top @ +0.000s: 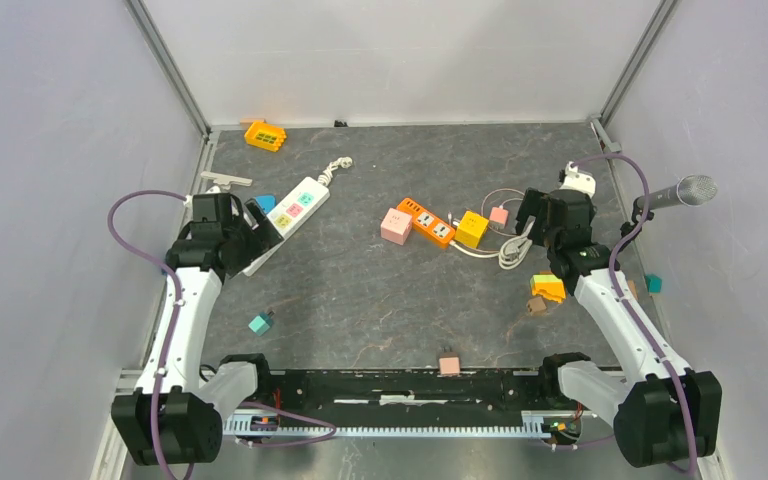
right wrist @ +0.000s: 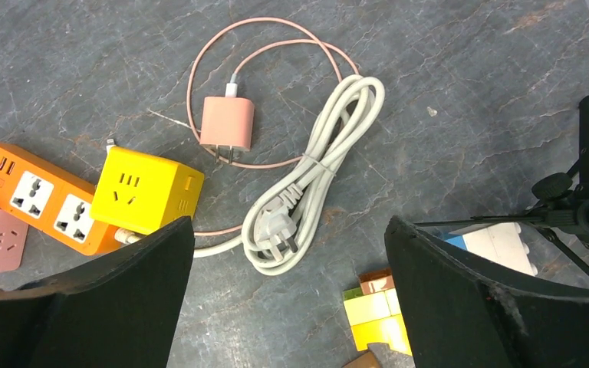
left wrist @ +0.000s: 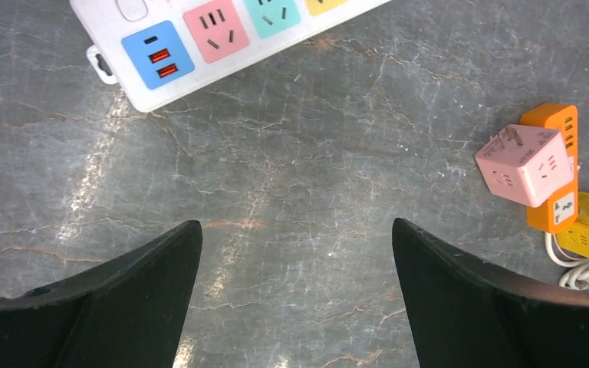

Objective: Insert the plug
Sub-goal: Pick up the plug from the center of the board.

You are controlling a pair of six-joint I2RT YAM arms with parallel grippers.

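Now forward and downward-facing, left tool and right tool alike agape, empty.

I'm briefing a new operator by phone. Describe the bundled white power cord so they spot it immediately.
On the table, find the orange power strip with a yellow cube socket at its right end. Right of that cube lies the white cord, thick and folded into a bundle, unlike the thin, loose cable of the pink charger beside it.
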